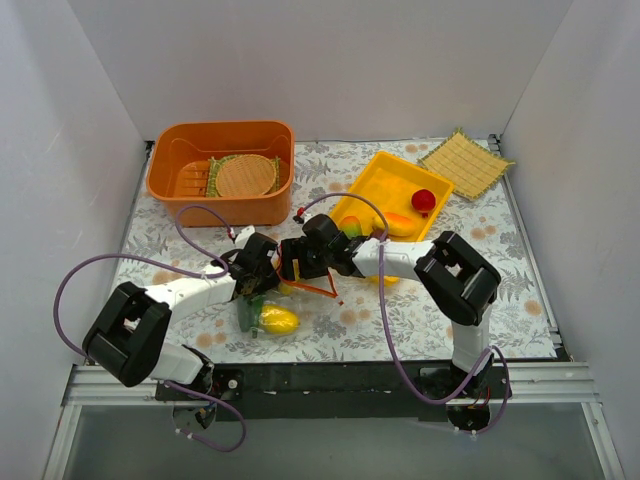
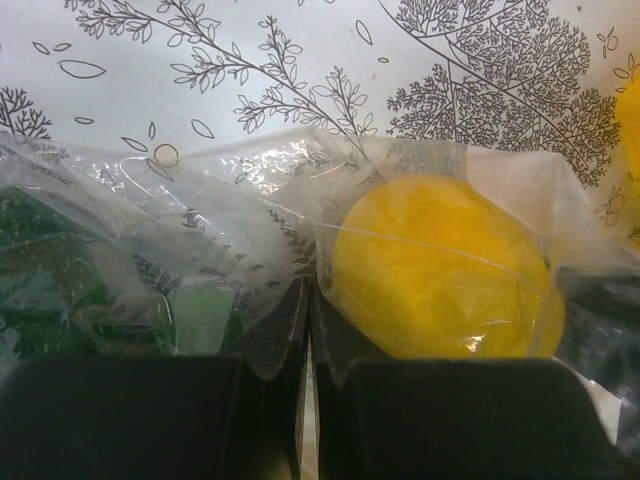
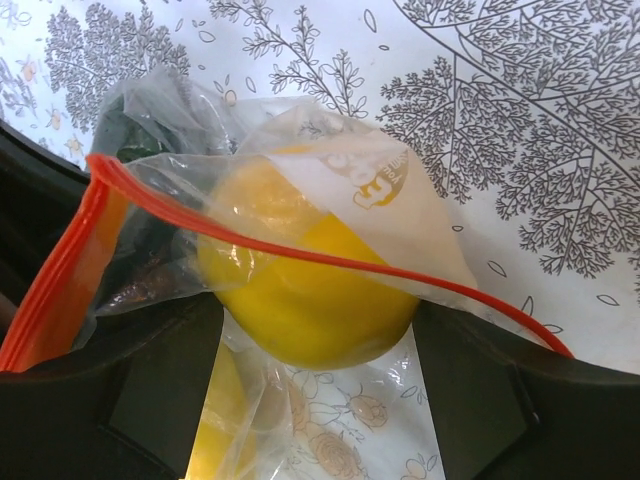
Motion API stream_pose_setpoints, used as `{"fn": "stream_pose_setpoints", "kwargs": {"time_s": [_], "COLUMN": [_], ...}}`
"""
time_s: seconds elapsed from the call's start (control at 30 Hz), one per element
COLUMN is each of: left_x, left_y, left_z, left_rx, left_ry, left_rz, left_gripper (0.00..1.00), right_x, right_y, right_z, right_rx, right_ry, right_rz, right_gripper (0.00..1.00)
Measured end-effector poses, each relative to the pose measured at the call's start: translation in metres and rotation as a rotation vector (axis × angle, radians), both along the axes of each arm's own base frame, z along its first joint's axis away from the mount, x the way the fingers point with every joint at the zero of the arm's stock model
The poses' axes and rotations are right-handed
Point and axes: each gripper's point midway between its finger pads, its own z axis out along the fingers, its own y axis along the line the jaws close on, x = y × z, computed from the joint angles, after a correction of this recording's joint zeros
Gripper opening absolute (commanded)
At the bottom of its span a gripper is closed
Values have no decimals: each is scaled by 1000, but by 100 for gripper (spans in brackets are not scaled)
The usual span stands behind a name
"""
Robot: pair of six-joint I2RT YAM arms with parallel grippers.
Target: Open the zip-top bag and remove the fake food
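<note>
The clear zip-top bag [image 1: 262,318] lies on the flowered cloth near the front, its orange-red zip strip [image 3: 300,255] pulled apart at the mouth. Of the fake food, a yellow fruit [image 3: 300,290] sits in the bag's mouth and a green piece [image 2: 60,290] lies deeper inside. My left gripper [image 2: 308,300] is shut on a fold of the bag's film beside the yellow fruit [image 2: 440,265]. My right gripper [image 3: 315,340] stands open at the mouth, a finger on each side of the yellow fruit. In the top view both grippers [image 1: 248,288] [image 1: 297,266] meet over the bag.
A yellow tray [image 1: 372,180] at the back right holds a red piece [image 1: 423,200] and an orange piece [image 1: 398,222]. An orange basin [image 1: 170,160] with a round woven mat [image 1: 245,175] stands at the back left. A square straw mat [image 1: 465,160] lies in the far right corner.
</note>
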Motion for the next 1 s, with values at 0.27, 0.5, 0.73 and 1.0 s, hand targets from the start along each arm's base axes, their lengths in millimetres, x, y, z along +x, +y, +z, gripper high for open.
{"fn": "stream_pose_setpoints", "kwargs": {"time_s": [0.27,0.5,0.73,1.0], "left_x": [0,2,10,20], "left_y": [5,17,25,34], "left_z": [-2,-4,-2,-4], "left_rx": [19,64,100,128], "left_ry": [-4,2,3,14], "left_rz": [22,90,135,169], "left_gripper": [0,0,0,0], "right_x": [7,5,-4,-19], "right_y": [-3,-13,-33,-52], "right_z": [-2,5,23,34], "right_rx": [-25,-45,-73,-106], "right_ry": [-31,-53,-78,-91], "right_rz": [-34,-50,-47,-1], "right_gripper": [34,22,21,21]}}
